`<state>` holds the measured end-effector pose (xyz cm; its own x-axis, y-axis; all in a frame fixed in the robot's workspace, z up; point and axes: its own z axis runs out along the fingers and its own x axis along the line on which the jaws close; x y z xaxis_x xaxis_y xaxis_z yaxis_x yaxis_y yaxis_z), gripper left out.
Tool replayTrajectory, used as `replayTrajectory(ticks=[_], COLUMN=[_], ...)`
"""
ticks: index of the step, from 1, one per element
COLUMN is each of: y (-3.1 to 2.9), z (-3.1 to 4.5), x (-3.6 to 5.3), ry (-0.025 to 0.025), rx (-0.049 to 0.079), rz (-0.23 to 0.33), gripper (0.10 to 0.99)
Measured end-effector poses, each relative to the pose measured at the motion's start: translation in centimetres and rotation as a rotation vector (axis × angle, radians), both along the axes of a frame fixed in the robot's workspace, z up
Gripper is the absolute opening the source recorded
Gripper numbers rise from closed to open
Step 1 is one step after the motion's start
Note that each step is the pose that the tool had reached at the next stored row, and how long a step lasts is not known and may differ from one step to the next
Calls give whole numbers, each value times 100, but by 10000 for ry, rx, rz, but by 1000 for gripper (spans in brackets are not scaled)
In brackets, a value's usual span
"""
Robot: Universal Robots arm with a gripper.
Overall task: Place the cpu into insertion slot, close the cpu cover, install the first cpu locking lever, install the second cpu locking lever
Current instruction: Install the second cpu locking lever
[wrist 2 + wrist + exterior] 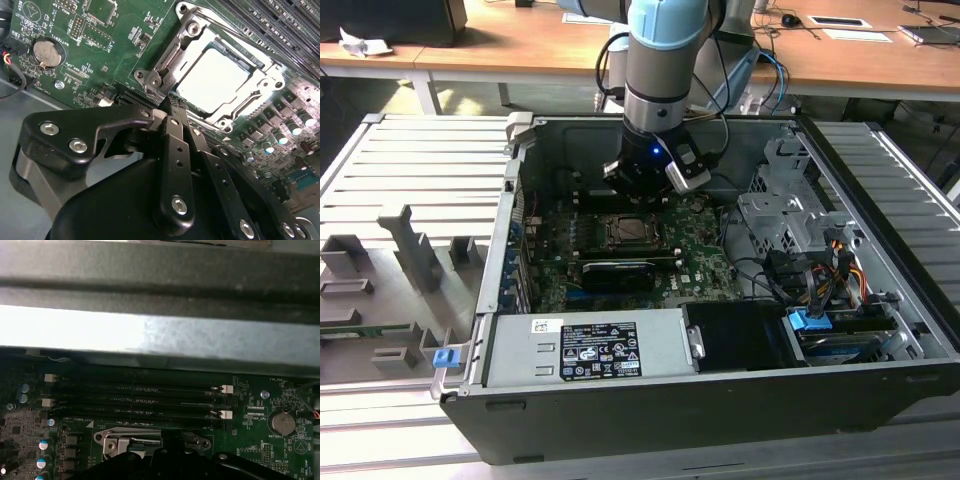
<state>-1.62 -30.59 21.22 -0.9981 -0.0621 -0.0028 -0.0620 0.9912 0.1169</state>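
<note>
In the second wrist view the cpu [212,80], pale silvery and square, lies flat in the insertion slot [606,238] on the green motherboard. The cpu cover [239,106], a thin silver frame, is down around the chip. My gripper [167,101] has its two black fingers [172,135] pressed together, and nothing shows between them. Their tips are at the socket's corner, beside a bent metal lever [167,62] that runs along the socket's side. In the exterior view the gripper [640,188] hangs low inside the case, just behind the socket.
The open computer case [650,400] walls in the board on all sides. A long black card [618,272] lies in front of the socket. Memory slots [140,395] and a coin battery [283,422] sit close by. Cables and a drive cage [790,215] fill the exterior view's right.
</note>
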Motion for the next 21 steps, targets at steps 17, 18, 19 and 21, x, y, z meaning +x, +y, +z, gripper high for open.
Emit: replayTrajectory(ticks=[17,18,19,21], y=[-101,-103,-104,-106], z=[50,52,54,59], x=[0,0,0,0], ry=[-1,0,0,-2], rx=[1,0,0,3], rz=[-1,0,0,0], gripper=[106,106,106,106])
